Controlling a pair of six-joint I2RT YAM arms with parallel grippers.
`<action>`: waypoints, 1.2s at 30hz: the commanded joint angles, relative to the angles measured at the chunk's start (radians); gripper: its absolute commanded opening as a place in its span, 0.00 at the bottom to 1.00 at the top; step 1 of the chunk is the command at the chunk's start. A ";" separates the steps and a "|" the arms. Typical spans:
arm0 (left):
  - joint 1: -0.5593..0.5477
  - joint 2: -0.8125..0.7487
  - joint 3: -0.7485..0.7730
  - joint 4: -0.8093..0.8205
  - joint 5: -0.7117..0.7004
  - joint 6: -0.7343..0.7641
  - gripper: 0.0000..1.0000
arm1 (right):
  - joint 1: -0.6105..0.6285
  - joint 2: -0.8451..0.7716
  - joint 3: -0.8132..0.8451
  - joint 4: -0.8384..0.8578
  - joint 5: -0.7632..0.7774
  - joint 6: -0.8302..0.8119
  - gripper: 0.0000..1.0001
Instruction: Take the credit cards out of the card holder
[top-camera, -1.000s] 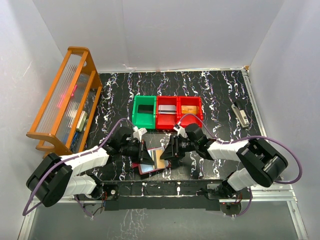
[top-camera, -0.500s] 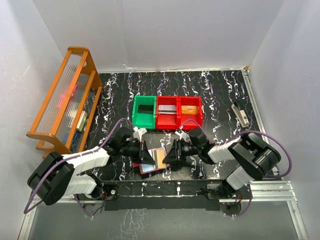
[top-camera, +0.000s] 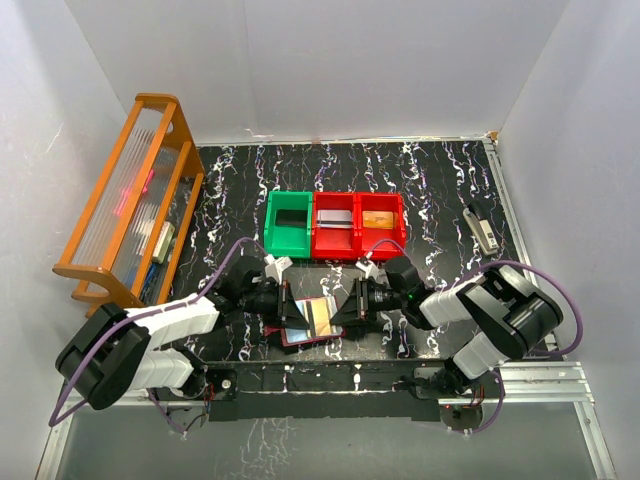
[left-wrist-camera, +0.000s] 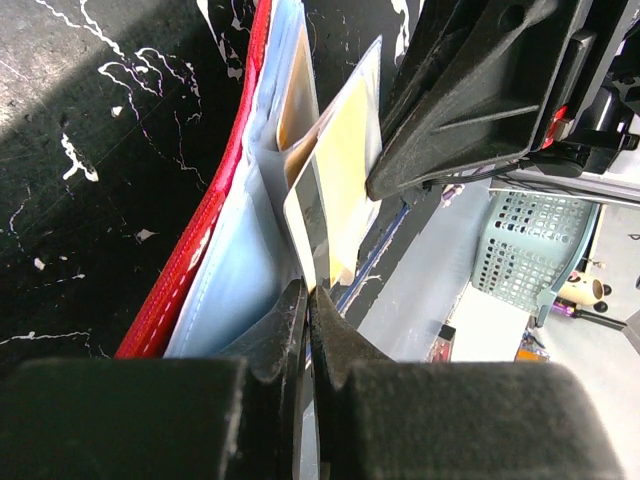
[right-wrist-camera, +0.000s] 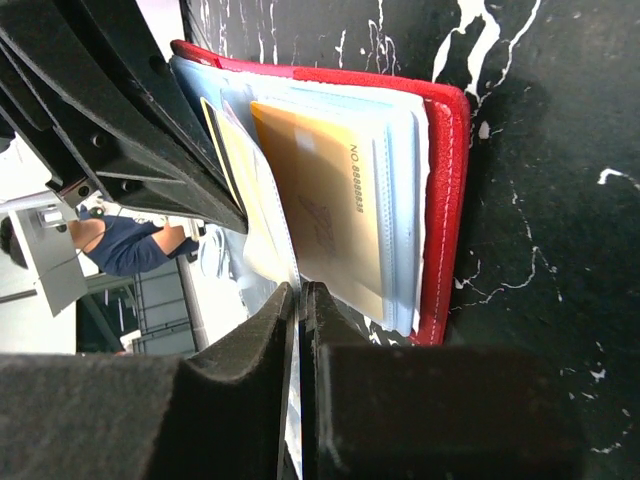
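Black marbled table (top-camera: 440, 180) carries the open card holder (top-camera: 300, 335), with red bins (top-camera: 335, 250) just beyond it. My left gripper (left-wrist-camera: 308, 292) clamps the holder's inner leaves to steady it. My right gripper (right-wrist-camera: 298, 292) is pinched shut on a clear sleeve (right-wrist-camera: 275, 260) inside it, where the gold card (right-wrist-camera: 320, 200) sits, likely to free that card.

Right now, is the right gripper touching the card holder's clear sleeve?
Touching. The right wrist view shows the right gripper shut on the clear sleeve, its edge pinched between the jaws.
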 joint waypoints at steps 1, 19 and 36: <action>0.006 -0.019 -0.013 -0.012 0.012 0.015 0.00 | -0.016 -0.012 -0.002 0.023 -0.004 -0.025 0.00; 0.008 0.106 0.025 -0.039 -0.048 -0.030 0.00 | 0.004 0.007 0.047 -0.172 0.118 -0.024 0.20; 0.008 0.094 0.042 -0.073 -0.071 -0.041 0.18 | 0.104 -0.137 0.263 -0.579 0.363 -0.138 0.34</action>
